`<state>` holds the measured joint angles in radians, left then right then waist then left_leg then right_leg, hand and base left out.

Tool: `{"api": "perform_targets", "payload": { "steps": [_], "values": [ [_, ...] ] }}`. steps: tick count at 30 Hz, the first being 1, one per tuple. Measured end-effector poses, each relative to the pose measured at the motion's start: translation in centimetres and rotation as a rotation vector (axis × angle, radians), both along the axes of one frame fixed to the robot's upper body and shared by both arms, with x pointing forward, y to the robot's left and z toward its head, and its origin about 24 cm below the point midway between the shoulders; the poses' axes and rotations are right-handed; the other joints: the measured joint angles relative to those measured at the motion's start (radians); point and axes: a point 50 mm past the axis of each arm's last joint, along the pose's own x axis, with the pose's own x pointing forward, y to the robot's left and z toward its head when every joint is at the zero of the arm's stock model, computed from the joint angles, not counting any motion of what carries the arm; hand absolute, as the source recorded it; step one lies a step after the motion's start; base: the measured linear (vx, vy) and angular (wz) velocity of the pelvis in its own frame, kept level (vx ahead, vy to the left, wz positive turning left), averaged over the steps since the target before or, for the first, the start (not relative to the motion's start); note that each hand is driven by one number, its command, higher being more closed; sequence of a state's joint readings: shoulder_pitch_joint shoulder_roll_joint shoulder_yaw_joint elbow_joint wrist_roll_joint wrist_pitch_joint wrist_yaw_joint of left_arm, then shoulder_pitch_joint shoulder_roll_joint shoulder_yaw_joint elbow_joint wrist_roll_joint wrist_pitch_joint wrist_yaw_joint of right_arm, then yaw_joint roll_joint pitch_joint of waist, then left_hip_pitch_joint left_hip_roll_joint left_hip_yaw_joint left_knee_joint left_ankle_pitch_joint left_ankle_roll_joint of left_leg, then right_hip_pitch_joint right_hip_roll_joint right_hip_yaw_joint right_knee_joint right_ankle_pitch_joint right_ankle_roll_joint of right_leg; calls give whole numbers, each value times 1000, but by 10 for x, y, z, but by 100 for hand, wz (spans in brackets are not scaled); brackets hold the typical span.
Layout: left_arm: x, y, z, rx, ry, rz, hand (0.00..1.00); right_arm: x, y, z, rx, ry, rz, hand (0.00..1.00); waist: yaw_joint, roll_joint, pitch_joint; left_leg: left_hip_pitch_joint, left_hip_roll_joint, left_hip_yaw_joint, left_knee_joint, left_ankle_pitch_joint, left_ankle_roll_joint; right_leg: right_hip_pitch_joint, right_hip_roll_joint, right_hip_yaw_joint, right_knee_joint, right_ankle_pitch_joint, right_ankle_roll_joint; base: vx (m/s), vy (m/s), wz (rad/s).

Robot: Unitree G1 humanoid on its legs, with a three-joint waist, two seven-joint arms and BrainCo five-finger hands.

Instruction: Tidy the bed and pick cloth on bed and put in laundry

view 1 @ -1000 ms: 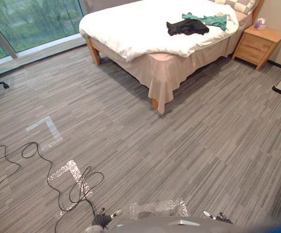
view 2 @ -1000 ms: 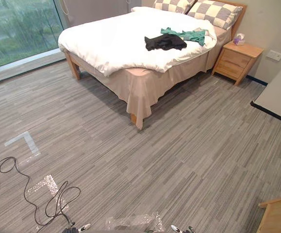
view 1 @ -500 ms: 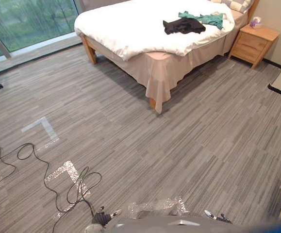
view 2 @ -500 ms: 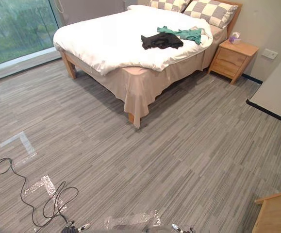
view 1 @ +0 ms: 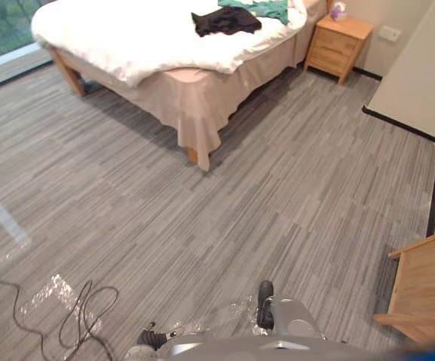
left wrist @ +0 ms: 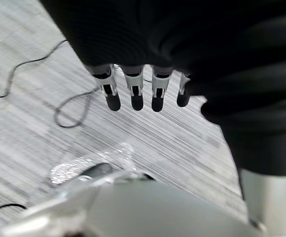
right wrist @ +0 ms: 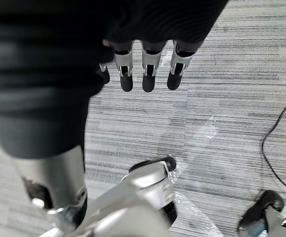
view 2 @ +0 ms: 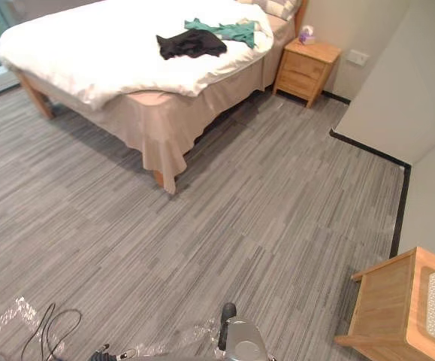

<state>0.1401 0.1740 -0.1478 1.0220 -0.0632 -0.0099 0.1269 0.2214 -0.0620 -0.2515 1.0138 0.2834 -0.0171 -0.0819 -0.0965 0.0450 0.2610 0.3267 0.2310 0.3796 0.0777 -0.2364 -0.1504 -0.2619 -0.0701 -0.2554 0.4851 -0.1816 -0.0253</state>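
Garments on bed (view 1: 127, 41): black cloth (view 1: 226, 20) beside green cloth (view 1: 261, 7), likely soft and light; pinch a raised fold. Left robot hand (left wrist: 135, 93) and right robot hand (right wrist: 147, 79) hang open, empty.

2 cloths (view 2: 191, 43) side by side on bed (view 2: 89, 53), ahead-L; nightstand (view 2: 307, 68) just R of it

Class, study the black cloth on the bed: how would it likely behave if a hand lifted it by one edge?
Probably floppy: the black cloth lies crumpled in folds, so it should drape and hang. Likely light, as it looks thin and lies low. The green cloth lies right beside it, so it might drag that along.
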Motion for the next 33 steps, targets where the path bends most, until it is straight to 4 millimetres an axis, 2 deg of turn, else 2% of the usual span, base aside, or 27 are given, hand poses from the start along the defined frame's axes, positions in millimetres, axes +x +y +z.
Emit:
{"api": "perform_targets", "payload": {
  "steps": [1,2,3,4,5,6,7,8,10,11,12,13,14,15,16,17,18,20,22,23,25,26,27,28,30,31,33],
  "values": [
    [2,-1,0,-4,-5,-2,0,0,0,0,-2,-2,-3,0,-1,2,2,-1,2,-1,13,11,-6,-5,0,1,18,-17,-8,338,-268,-24],
    [2,-5,0,-17,-10,-5,0,-1,-2,0,-7,3,-6,0,-7,9,-4,-22,19,-9,86,29,9,-1,7,2,34,-51,-21,362,-293,-29],
    [4,-7,1,-27,-29,-8,0,-2,-5,1,-23,11,25,0,-10,12,-7,-81,52,-28,245,48,27,29,26,11,15,-75,-26,379,-298,-26],
    [5,-6,2,-27,-39,-6,0,-2,-6,1,-31,15,44,0,-13,13,-7,-111,68,-40,316,61,29,41,35,12,1,-79,-31,416,-272,-20],
    [9,-7,4,-31,-70,-5,0,-1,-10,2,-52,23,105,0,-14,29,-13,-205,115,-87,535,112,46,82,65,24,-38,-89,-45,531,-255,-36],
    [10,-9,6,-36,-115,-1,0,3,-13,3,-80,15,173,0,-7,41,-16,-313,137,-132,813,88,54,134,93,45,-83,-100,-66,724,-245,-54],
    [13,-8,10,-26,-165,10,0,12,-15,4,-102,6,243,0,2,41,-14,-429,117,-173,1044,36,57,221,109,64,-151,-100,-86,732,-161,-53],
    [18,-6,13,-11,-199,23,0,12,-15,4,-107,10,260,0,10,32,-9,-494,84,-177,1084,12,63,282,112,77,-198,-92,-86,659,-63,-41],
    [23,-4,15,-10,-240,88,0,21,-16,5,-115,-12,278,0,40,23,-3,-566,40,-137,1021,-29,77,357,111,105,-252,-80,-78,485,4,-54],
    [28,-1,18,-6,-272,123,0,31,-12,6,-112,-40,280,0,67,10,5,-610,9,-82,926,-47,100,407,98,115,-282,-80,-66,517,60,-61],
    [30,1,19,-7,-285,142,0,36,-11,7,-111,-59,277,0,72,0,11,-626,-10,-50,856,-51,108,435,84,111,-293,-83,-49,630,94,-50],
    [34,6,21,0,-311,170,0,44,-6,9,-107,-98,268,0,84,-27,27,-634,-52,22,698,-43,122,481,48,100,-301,-98,-10,646,119,-20],
    [35,7,22,9,-320,191,0,47,-4,10,-103,-116,254,0,87,-37,30,-638,-98,68,492,24,128,514,26,89,-304,-108,27,537,116,-13],
    [34,5,21,8,-322,196,0,47,-5,11,-109,-123,253,0,86,-26,25,-629,-121,86,330,103,130,528,25,79,-311,-110,44,432,113,-10],
    [29,-1,19,-8,-316,205,0,45,-10,11,-122,-122,251,0,89,1,17,-618,-127,96,138,193,124,562,41,78,-327,-116,59,463,176,-23],
    [22,-4,16,-13,-293,225,0,43,-15,12,-144,-109,263,0,93,26,1,-608,-121,104,81,344,235,620,54,86,-363,-135,86,603,251,-12],
    [23,7,16,13,-290,237,0,45,-6,10,-126,-110,274,0,94,-19,-8,-609,-162,120,102,303,282,640,15,76,-383,-120,92,702,327,-6],
    [25,9,16,24,-288,253,0,46,-1,9,-121,-115,283,0,101,-35,-16,-605,-195,136,120,251,288,638,-23,83,-380,-46,98,567,323,5],
    [22,9,15,37,-272,265,0,41,-2,8,-123,-92,290,0,107,-45,-23,-556,-240,131,140,198,331,654,-62,85,-324,26,111,439,267,16],
    [20,10,14,43,-263,269,0,39,-1,6,-118,-82,291,0,111,-53,-33,-539,-258,129,139,179,335,645,-79,88,-278,37,120,575,304,30],
    [14,14,13,66,-241,271,0,33,4,4,-104,-61,284,0,114,-77,-67,-480,-313,79,152,94,320,545,-139,100,54,122,202,532,248,56],
    [13,15,13,70,-238,270,0,34,5,4,-101,-65,284,0,113,-87,-73,-451,-333,50,149,70,311,470,-157,107,235,114,223,321,135,64],
    [13,15,12,70,-236,270,0,34,4,4,-104,-69,286,0,113,-88,-74,-427,-340,37,141,63,311,424,-162,106,331,93,234,318,123,66],
    [11,14,11,69,-227,264,0,36,2,5,-114,-76,292,0,115,-82,-72,-369,-349,9,117,64,312,355,-161,97,443,42,242,383,128,76],
    [7,12,10,65,-211,262,0,38,1,6,-124,-89,297,0,110,-70,-74,-279,-355,-45,67,66,312,286,-156,42,459,-44,225,400,99,83],
    [10,10,10,56,-214,255,0,39,-1,7,-131,-97,303,0,107,-59,-73,-227,-354,-94,36,66,311,239,-152,5,403,-92,208,332,34,86],
    [17,9,11,45,-228,261,0,40,0,7,-132,-103,306,0,98,-59,-75,-167,-354,-177,3,64,304,168,-149,-14,298,-128,173,325,-26,110]
  ]
}}
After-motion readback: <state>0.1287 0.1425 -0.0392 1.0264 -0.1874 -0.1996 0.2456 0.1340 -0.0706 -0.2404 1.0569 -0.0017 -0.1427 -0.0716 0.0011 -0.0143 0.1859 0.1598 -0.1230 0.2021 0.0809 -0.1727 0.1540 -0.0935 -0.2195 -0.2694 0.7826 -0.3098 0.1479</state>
